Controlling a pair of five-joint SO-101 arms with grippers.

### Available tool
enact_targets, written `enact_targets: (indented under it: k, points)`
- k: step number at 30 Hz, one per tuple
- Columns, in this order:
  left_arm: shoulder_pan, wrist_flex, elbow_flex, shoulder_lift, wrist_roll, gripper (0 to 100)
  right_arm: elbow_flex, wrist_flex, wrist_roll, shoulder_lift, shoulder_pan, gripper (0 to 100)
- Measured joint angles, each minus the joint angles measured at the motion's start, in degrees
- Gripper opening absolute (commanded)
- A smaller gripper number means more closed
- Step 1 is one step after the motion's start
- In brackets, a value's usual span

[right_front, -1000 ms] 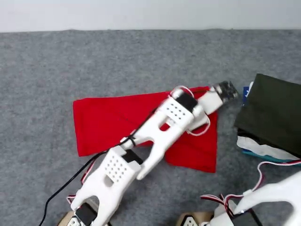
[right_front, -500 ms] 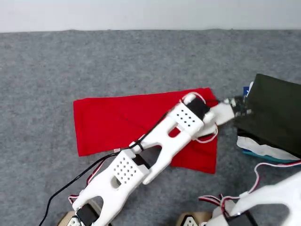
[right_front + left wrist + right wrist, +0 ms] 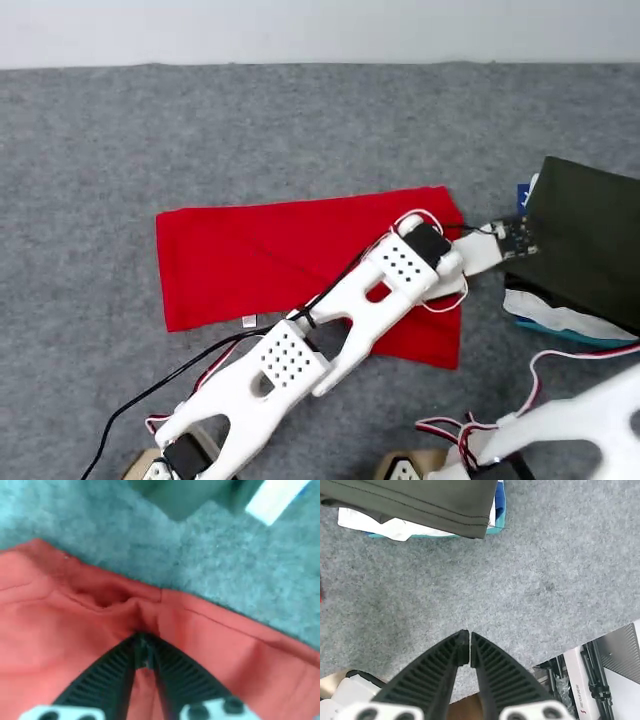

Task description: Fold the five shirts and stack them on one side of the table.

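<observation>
Left arm (image 3: 400,265) nearer stack (image 3: 585,240), one red shirt (image 3: 240,260)

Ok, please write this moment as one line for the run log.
left gripper shut on red shirt | right gripper shut, empty, over gray mat | folded stack: dark green shirt on top

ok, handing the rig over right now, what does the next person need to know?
Left gripper: shut on the red shirt, pinching it near the end closest to the stack.
Right gripper: shut, empty, over bare table beside the stack.
Done: stack sits at one side, dark green on top, white and teal edges beneath.
Left: red shirt lies as a long band; probably fold it again, then add it to the stack.
</observation>
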Motion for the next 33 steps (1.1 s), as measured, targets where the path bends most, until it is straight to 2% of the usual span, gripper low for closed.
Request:
enact_targets:
  k: [6,13,19,24,30,33]
  points:
    - [0.00,0.09,-2.99,0.26,1.85,6,0.00,0.00,0.00,0.00,0.00,1.6]
    - [0.00,11.60,-15.91,-0.70,2.02,6,0.00,0.00,0.00,0.00,0.00,1.6]
    - [-1.05,12.40,-16.53,-4.13,2.02,8,0.00,0.00,0.00,0.00,0.00,1.6]
    - [0.09,12.40,-4.13,-12.22,2.02,19,0.00,0.00,0.00,0.00,0.00,1.6]
    - [4.13,12.40,23.21,-25.32,2.02,21,0.00,0.00,0.00,0.00,0.00,1.6]
    - [6.42,12.31,33.67,-27.78,2.02,21,0.00,0.00,0.00,0.00,0.00,1.6]
